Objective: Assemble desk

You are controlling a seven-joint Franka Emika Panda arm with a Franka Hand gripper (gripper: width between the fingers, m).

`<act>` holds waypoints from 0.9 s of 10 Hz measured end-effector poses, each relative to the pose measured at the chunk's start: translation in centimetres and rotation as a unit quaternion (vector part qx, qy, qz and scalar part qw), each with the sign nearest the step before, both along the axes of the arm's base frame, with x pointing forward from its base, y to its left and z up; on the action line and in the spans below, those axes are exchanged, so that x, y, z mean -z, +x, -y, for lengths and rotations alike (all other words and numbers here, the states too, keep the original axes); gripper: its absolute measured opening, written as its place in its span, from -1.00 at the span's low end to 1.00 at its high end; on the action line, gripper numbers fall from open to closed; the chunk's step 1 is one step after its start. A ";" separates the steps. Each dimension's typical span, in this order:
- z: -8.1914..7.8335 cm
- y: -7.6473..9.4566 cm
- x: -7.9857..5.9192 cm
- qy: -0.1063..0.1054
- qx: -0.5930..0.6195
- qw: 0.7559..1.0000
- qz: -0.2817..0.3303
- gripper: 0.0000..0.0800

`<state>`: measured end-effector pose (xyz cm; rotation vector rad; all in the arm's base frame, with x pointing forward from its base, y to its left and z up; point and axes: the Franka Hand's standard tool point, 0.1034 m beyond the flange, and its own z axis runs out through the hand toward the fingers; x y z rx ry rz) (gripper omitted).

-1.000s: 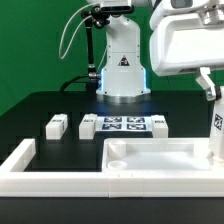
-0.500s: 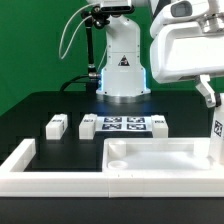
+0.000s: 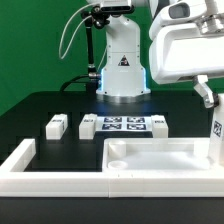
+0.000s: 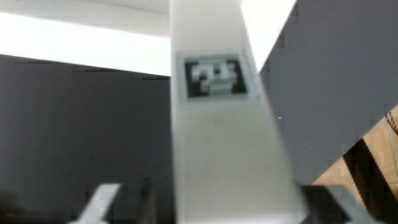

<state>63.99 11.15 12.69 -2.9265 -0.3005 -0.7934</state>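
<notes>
- At the exterior view's right edge, an upright leg [image 3: 216, 130] is seen standing over the right end of the desk top [image 3: 170, 160], with its black-and-white tag [image 3: 217, 127] turned toward the camera; the leg is partly cut off by the picture's edge, so how its lower end meets the top cannot be told
- The desk top is laid flat on the black table [image 3: 30, 115], near the front, with its rim upward
- In the wrist view the same leg [image 4: 222, 150] is shown, blurred, running through the middle of the gripper [image 4: 214, 208], one of its fingers [image 4: 331, 200] on either side of it
- The fingers are pressed against the leg
- Behind the desk top, the marker board [image 3: 123, 125] is seen lying flat on the table
- A leg block [image 3: 56, 125] is set well toward the exterior view's left, a second leg block [image 3: 88, 126] just beside the marker board's left end, and a third leg block [image 3: 158, 124] at its right end
- A long white bar [image 3: 22, 158] with an arm running back from its left end is placed along the table's front, left of the desk top
</notes>
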 end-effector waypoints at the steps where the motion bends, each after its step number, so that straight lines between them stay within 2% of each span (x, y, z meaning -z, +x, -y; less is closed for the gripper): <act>1: 0.0 0.0 0.0 0.000 0.000 1.000 0.000 0.22; 2: 0.0 0.0 0.0 0.000 0.000 1.000 0.000 0.22; 3: 0.0 0.0 0.0 0.000 0.000 1.000 0.000 0.53; 4: 0.0 0.0 0.0 0.000 0.000 1.000 0.000 0.60; 9: 0.0 0.0 0.0 0.000 0.000 1.000 0.000 0.62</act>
